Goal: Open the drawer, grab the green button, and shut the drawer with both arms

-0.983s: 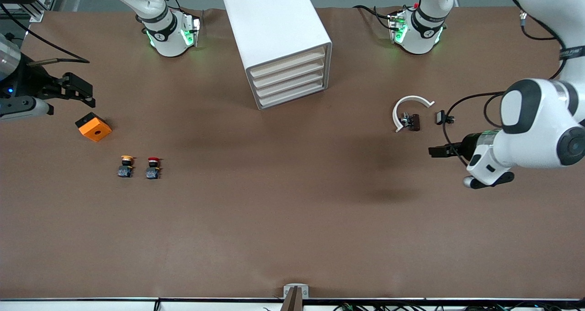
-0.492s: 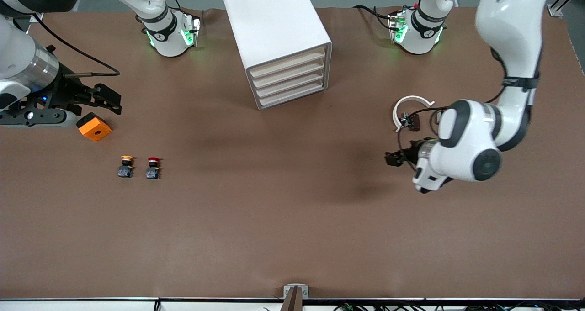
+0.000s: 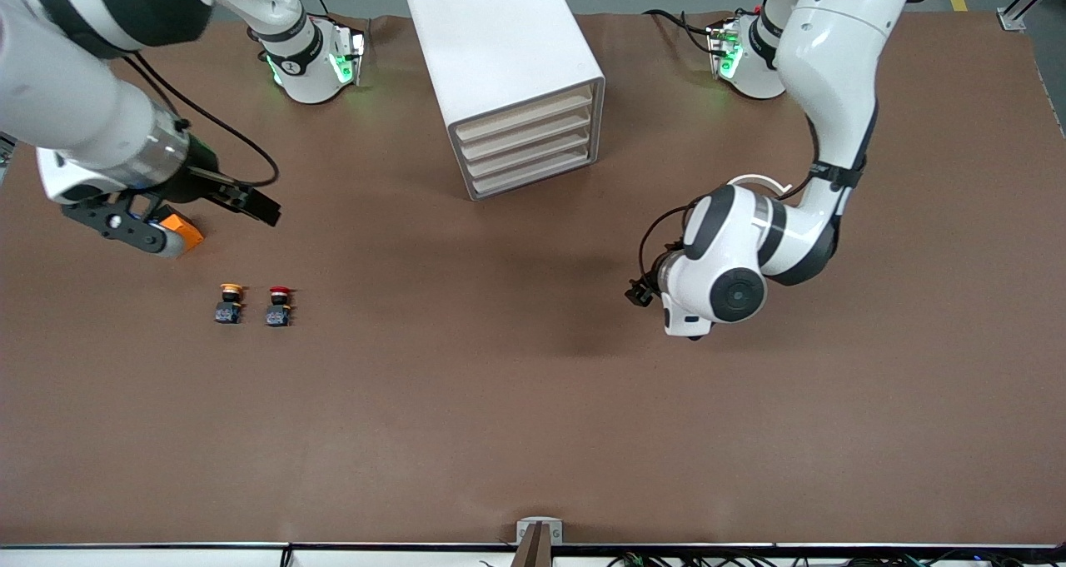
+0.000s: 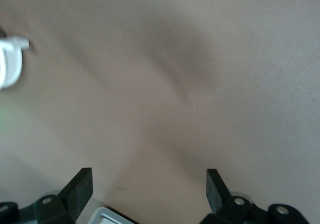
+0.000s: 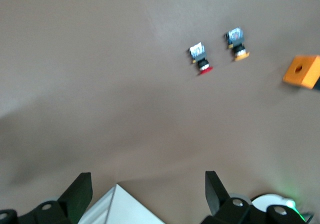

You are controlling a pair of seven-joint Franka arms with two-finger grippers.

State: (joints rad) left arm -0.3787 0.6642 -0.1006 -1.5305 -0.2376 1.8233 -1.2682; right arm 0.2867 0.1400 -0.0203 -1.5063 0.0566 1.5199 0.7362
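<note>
Drawers: four shut in the cabinet [image 3: 506, 59]; two buttons [image 3: 254, 304]; left gripper [image 4: 150, 194] and right gripper [image 5: 149, 191] spread, empty.

It was a robotics lab: two white arms [image 3: 799, 217] bolted to a brown-covered counter [image 3: 533, 425], cables trailing, aluminium framing at its corner.

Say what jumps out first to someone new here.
The white cabinet with four shut beige drawers stands between the two arm bases. Both big white arms hang over the brown table with open, empty claws: the left claw over bare table, the right claw beside an orange block. Two small buttons, orange-capped and red-capped, sit nearer the camera.
</note>
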